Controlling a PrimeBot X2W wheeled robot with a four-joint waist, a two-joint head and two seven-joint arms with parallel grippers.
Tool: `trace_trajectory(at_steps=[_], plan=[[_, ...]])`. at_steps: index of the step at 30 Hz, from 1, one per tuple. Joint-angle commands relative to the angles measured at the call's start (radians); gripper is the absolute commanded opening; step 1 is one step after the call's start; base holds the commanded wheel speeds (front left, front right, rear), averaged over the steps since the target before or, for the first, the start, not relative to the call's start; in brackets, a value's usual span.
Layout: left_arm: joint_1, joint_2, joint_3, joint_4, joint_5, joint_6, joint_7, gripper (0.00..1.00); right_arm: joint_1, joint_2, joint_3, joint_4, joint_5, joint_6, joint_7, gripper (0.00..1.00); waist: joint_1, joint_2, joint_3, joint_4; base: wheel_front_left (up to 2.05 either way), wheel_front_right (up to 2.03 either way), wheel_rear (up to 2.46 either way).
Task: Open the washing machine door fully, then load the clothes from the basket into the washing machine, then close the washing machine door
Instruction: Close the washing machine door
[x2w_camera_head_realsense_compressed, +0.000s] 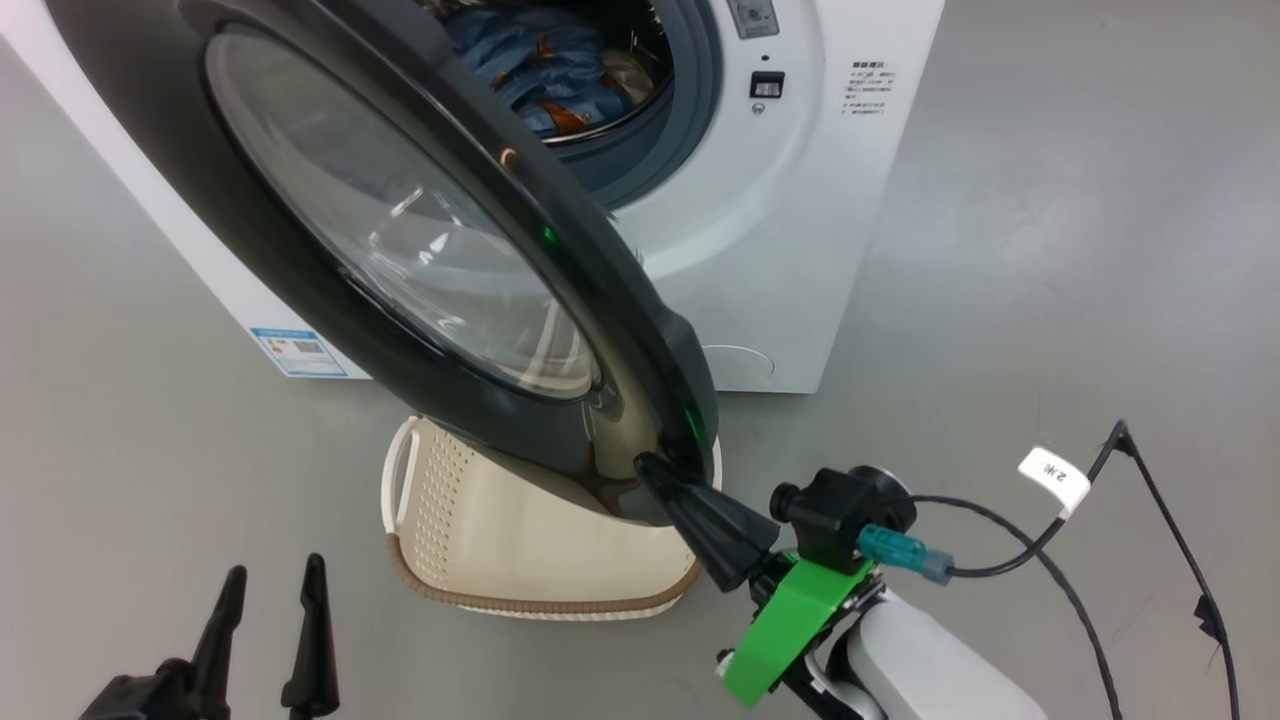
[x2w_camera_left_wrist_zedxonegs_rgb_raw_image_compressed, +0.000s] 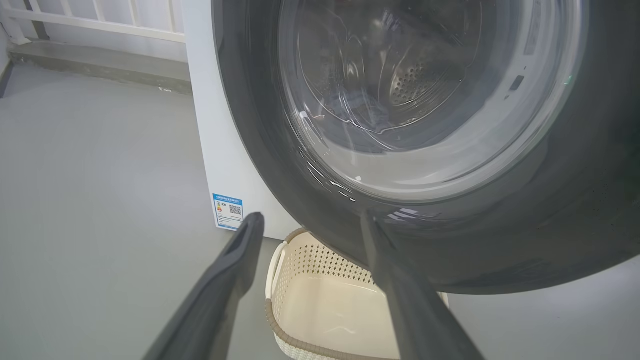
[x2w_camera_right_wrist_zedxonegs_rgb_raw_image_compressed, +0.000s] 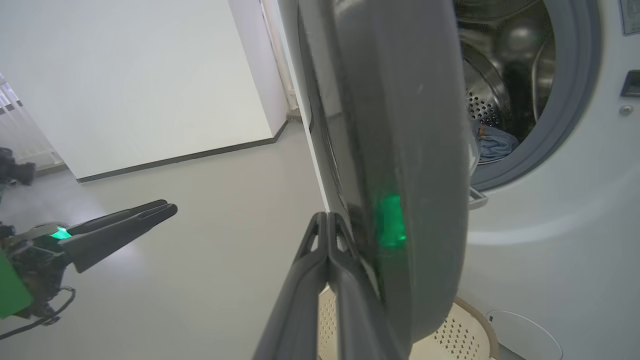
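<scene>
**The washing machine door (x2w_camera_head_realsense_compressed: 400, 230) (x2w_camera_left_wrist_zedxonegs_rgb_raw_image_compressed: 425, 125) (x2w_camera_right_wrist_zedxonegs_rgb_raw_image_compressed: 400, 125) stood part-open, with a closed claw at its edge**

The door hung at an angle from the washing machine (x2w_camera_head_realsense_compressed: 760, 250) (x2w_camera_right_wrist_zedxonegs_rgb_raw_image_compressed: 550, 250), its glossy black rim jutting out over the basket (x2w_camera_head_realsense_compressed: 480, 520) (x2w_camera_left_wrist_zedxonegs_rgb_raw_image_compressed: 272, 320) (x2w_camera_right_wrist_zedxonegs_rgb_raw_image_compressed: 450, 325). The basket sat on the floor (x2w_camera_head_realsense_compressed: 1050, 250) just in front of the machine, and the door's lower edge hid its far side. Between the free edge and the grey gasket (x2w_camera_right_wrist_zedxonegs_rgb_raw_image_compressed: 570, 100) a wide gap showed the drum, with the clothes (x2w_camera_head_realsense_compressed: 540, 60) (x2w_camera_right_wrist_zedxonegs_rgb_raw_image_compressed: 495, 142) lying inside.

The right gripper (x2w_camera_head_realsense_compressed: 648, 465) (x2w_camera_right_wrist_zedxonegs_rgb_raw_image_compressed: 327, 217) had its two fingers pressed together, holding nothing. Their tips lay against the outer side of the rim at its lowest free edge.

The left gripper (x2w_camera_head_realsense_compressed: 275, 570) (x2w_camera_left_wrist_zedxonegs_rgb_raw_image_compressed: 310, 220) hung with its fingers spread wide, holding nothing, well apart from the door and to the left of the basket. Bare grey floor stretched out to the left of the machine, past its blue label (x2w_camera_head_realsense_compressed: 298, 352) (x2w_camera_left_wrist_zedxonegs_rgb_raw_image_compressed: 228, 211), and to its right.
</scene>
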Motion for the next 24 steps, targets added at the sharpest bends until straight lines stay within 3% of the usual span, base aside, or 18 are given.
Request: trace_trajectory(at_steps=[1,24], plan=[[-0.044,0.007,0.030,-0.021,-0.003,-0.002,-0.009,1.00,-0.025,0.025,-0.002,-0.016,-0.007,0.002,-0.005,0.00,0.0000,0.0000,0.007,0.005,0.00,0.00,0.00],[-0.111,0.009,-0.021,-0.048,-0.009,-0.002,-0.009,1.00,-0.188,-0.018,-0.235,0.047,-0.028,0.002,-0.005,0.00,0.0000,0.0000,0.114,0.068,0.00,0.00,0.00]])
